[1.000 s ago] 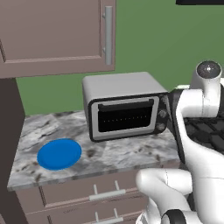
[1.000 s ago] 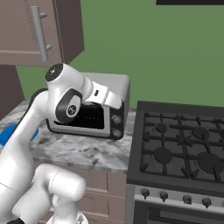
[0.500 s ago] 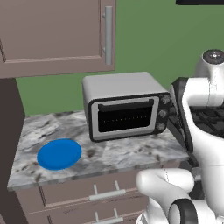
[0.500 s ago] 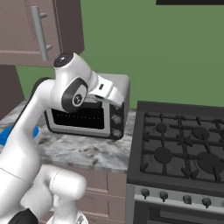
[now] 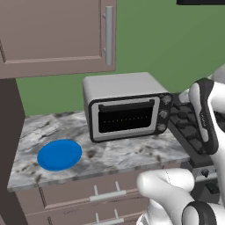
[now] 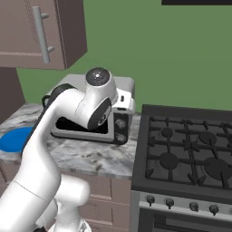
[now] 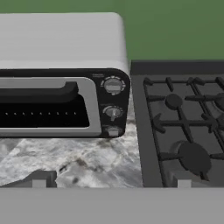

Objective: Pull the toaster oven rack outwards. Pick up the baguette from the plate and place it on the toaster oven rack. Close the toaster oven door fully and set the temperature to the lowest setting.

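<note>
Left base view: the toaster oven (image 5: 125,107) is seen on the marble table (image 5: 132,151), door shut; the plate (image 5: 59,154) lies left of it, apart.
Right base view: the toaster oven is partly hidden by the arm; the stove (image 6: 186,154) sits right of it.
Hand view: the claw (image 7: 111,183) is held spread open before the toaster oven's knobs (image 7: 113,85).

Green wall (image 5: 145,39); brown upper cabinet (image 5: 52,35); marble counter (image 5: 110,154); black stove (image 6: 190,154) beside.
</note>
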